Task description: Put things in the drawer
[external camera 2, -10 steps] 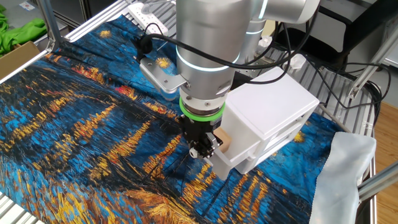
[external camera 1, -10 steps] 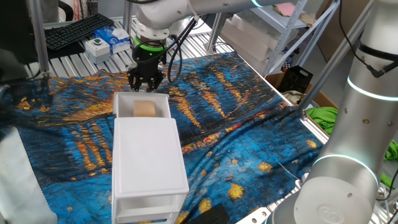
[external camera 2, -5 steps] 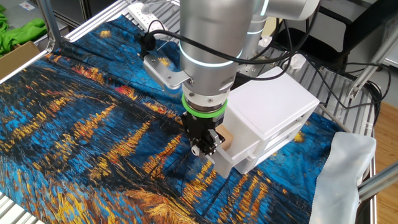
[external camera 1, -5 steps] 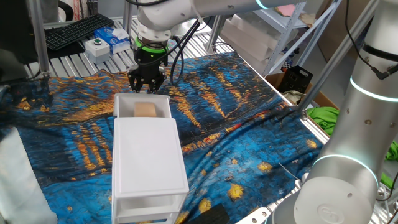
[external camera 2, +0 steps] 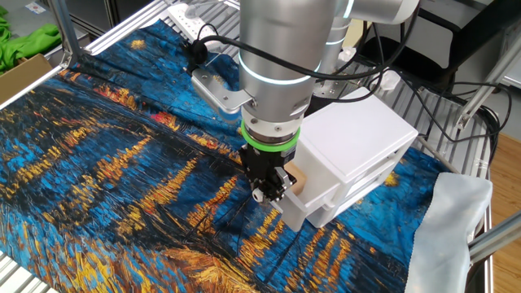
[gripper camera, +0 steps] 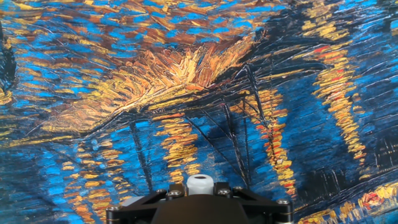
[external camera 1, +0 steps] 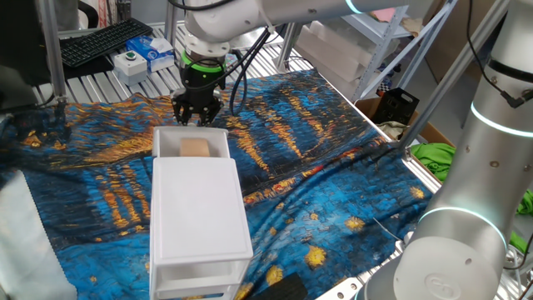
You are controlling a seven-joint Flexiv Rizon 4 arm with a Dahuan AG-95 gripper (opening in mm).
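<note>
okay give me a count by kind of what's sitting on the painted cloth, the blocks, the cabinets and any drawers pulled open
Wooden cube: 1, lying in the open top drawer
White cabinet: 1
Drawers pulled open: 1, the top one, with the claw just beyond its front edge
Total: 3

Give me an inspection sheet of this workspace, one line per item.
Surface: table covered by a blue and gold painted cloth, wrinkled.
Job's things: wooden cube lies inside the open top drawer of the white cabinet; the lower drawer is nearly shut.
Clutter: nothing seen on the cloth besides the cabinet.
Gripper: gripper sits just beyond the drawer's front edge, over the cloth, holding nothing; whether its fingers are open or shut cannot be told.
Cables: black cables run down the arm.
Surroundings: keyboard behind the table, a black box and green cloth to one side.
</note>
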